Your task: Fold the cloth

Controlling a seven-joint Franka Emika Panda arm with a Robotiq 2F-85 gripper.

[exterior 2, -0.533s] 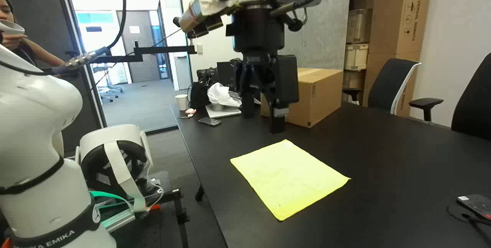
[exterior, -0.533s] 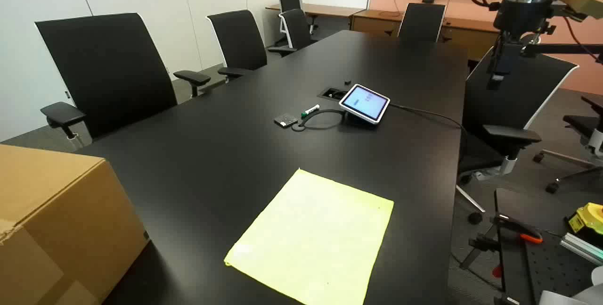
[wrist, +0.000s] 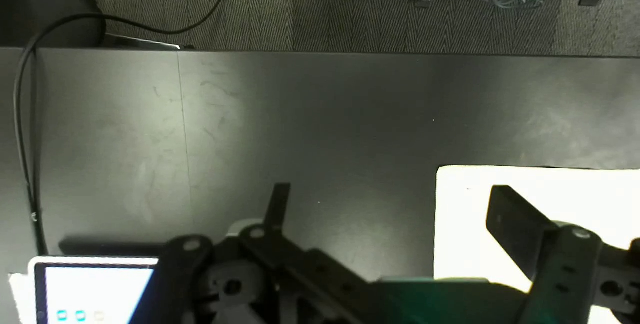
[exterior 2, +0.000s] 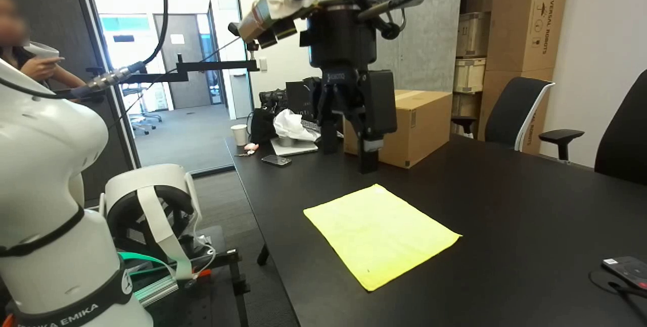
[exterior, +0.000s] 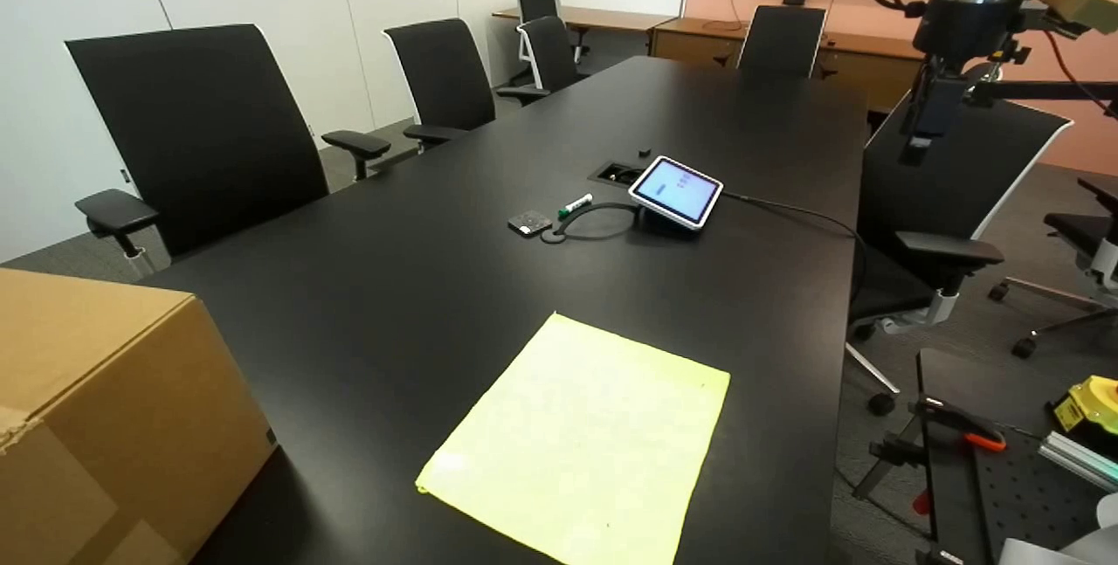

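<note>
- tabletop (exterior 2: 515, 205), long, black and smooth-looking: a hard backing to press down against, though i'd expect a light thing to skid on it when pushed sideways.
- tan, block-shaped cardboard box (exterior 2: 419, 135), standing on that surface: a stiff neighbour i'd rather not swing into.
- thin, rectangular, pale-yellow fabric cloth (exterior: 581, 434): in both exterior views it lies flat on the tabletop, apart from the box, spread out with no fold made. i judge it light, soft and limp; nothing about it looks breakable, but whatever part i don't hold will likely sag and trail.
- black two-fingered gripper (wrist: 387, 191), mine: it hangs above the tabletop without touching the cloth, its fingers (exterior 2: 368, 161) well apart and nothing between them.
- dark, blunt fingertips (wrist: 505, 209): for fabric this thin i think they must come right down to the tabletop, one either side of a small pinch, then draw together so it bunches; a shallow bite would probably slip off.
- squared cloth corner (wrist: 447, 176), the one that shows plainly in the wrist view: my choice of hold, a little in from its point, lifting slowly and carrying it low across so the rest isn't dragged along.
- tiny dark speck (wrist: 468, 189) just inside that corner: a handy mark to aim my pinch by.
</note>
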